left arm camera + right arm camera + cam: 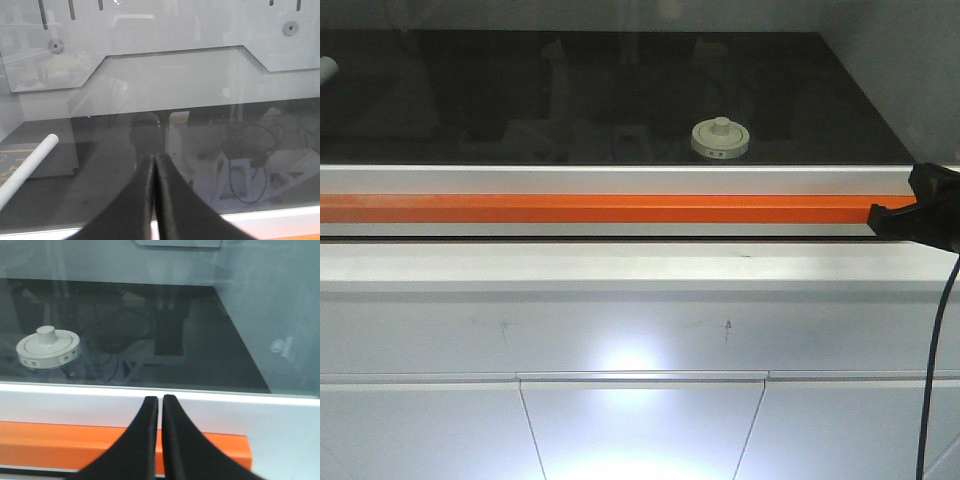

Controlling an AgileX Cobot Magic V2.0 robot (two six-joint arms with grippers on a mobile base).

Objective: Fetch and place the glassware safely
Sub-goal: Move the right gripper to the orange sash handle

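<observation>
The left fingers (pixel 150 180) were pressed together, and the right fingers (pixel 152 420) were nearly so, with a thin slit between them; neither pair held anything. Beyond the orange rail (pixel 600 208), a round white device with a knob on top sat on the dark table (pixel 470 100), well apart from the right fingers.
</observation>
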